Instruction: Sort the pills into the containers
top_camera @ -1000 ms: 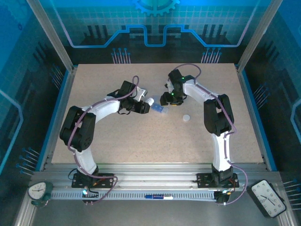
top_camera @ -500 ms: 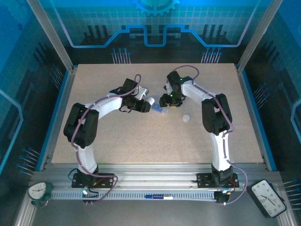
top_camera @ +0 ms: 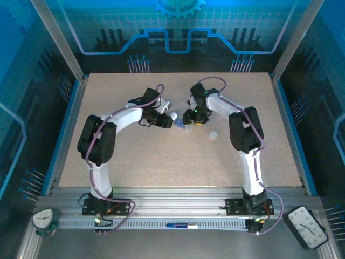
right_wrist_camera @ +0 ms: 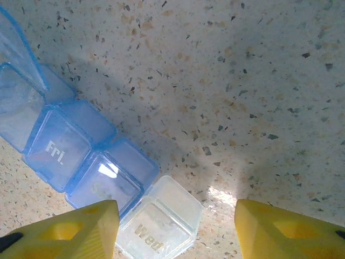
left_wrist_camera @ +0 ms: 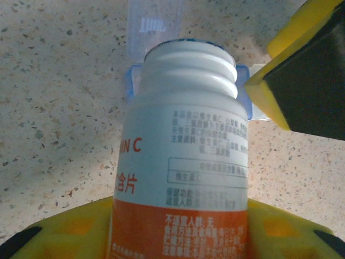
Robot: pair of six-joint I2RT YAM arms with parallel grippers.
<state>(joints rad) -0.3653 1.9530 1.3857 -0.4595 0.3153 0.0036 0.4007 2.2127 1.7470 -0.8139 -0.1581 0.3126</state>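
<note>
We start at the left end effector point(left_wrist_camera: 180, 234): its yellow fingers are clamped on the lower body of the bottle point(left_wrist_camera: 183, 145), which is tipped forward with its mouth pointing away from the wrist. The cap is off, so we see a ribbed white plastic neck above a glossy label, white up top and orange below.

Just past that mouth sits the pill box point(right_wrist_camera: 81, 156), with one lid point(left_wrist_camera: 155, 27) standing open right beyond the neck.

Over at the right end effector point(right_wrist_camera: 175, 229), the fingers stand apart and grip nothing. The box's end cell lies just beside one finger, and there is bare desk point(right_wrist_camera: 242, 81) between them. The box is a row of rounded-square cells in translucent blue, one embossed "Fri."; the end one is clear and reads "Wed". The desk is pale and speckled like stone. A small round white cap point(top_camera: 214, 135) lies loose near the right end effector.

By our reckoning the pour is lined up and little else is done. We make out no pill in any cell, and the other lids look shut.
</note>
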